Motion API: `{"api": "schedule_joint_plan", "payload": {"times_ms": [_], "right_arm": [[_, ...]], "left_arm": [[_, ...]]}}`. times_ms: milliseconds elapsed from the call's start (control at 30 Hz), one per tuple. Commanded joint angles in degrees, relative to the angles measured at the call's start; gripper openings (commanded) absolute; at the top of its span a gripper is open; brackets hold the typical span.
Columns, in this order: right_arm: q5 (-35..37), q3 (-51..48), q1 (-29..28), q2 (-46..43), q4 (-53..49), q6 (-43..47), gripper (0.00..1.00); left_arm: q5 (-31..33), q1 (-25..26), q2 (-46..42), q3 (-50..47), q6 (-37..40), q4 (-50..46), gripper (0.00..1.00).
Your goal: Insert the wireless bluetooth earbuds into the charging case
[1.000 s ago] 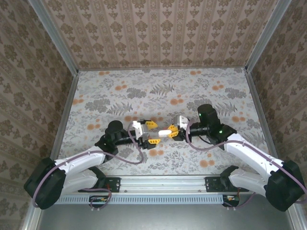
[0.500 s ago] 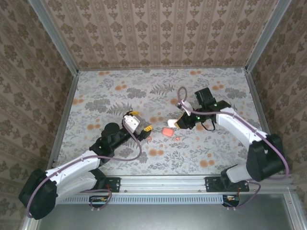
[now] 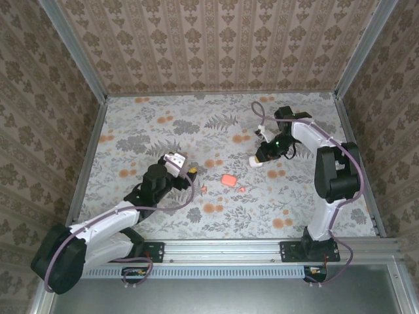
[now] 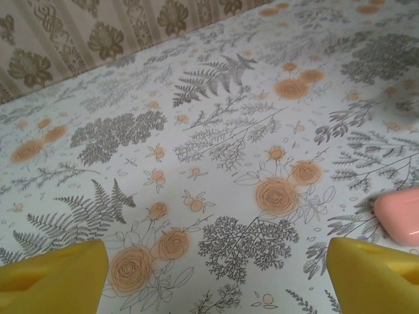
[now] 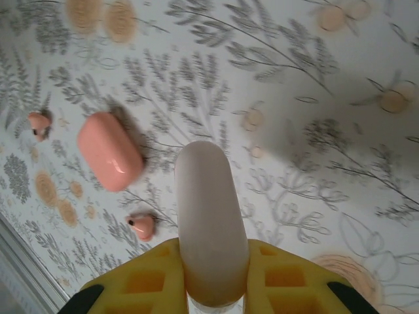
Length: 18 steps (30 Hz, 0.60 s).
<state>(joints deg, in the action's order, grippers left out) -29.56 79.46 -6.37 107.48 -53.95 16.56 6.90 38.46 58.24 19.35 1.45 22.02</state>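
The left gripper (image 4: pixel 214 268) is to the left of the pink case (image 3: pixel 228 179), low over the worktop (image 3: pixel 196 124). Its jaws are wide apart and there is nothing between them. Just to the left of the pink case, a little nearer to the arm bases, lies an earbud (image 3: pixel 203 190), small and pink. I think moving the white case aside with the right gripper is the step in hand. To take this earbud well, the left gripper should come down with the earbud in the middle of the jaws and close softly. The piece is tiny and rounded, so it may slip or roll out. The pink case itself looks closed, as far as I can tell, so the lid must be opened before anything can go in. A second earbud (image 3: pixel 240 189) lies just to the right of the pink case, also on the near side. Both pieces are close to the pink case, so wide jaws may push it aside. To the right and farther back, the right gripper (image 5: pixel 213 261) is clamped on a white case (image 5: pixel 204 196). That gripper is busy, so it probably has to put the white case down before it can hold the pink case steady. Nothing lies between the left gripper and the first earbud.
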Motion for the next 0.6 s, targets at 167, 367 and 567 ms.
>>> {"api": "schedule_joint_plan", "payload": {"times_ms": [167,367,567], "right_arm": [[-2.1,6.5,5.8,6.6,-9.6,3.3,0.16],[-3.8,8.8,7.5,10.2,-12.2,5.1,0.17],[-3.8,11.4,8.2,14.2,-15.2,6.2,0.18]], "left_arm": [[-3.5,-1.3,4.0,3.9,-1.4,-0.4,0.86],[-5.5,-1.8,5.9,4.9,-1.6,-0.9,0.85],[-6.3,-2.2,6.6,5.4,-1.3,-0.7,0.85]]}}
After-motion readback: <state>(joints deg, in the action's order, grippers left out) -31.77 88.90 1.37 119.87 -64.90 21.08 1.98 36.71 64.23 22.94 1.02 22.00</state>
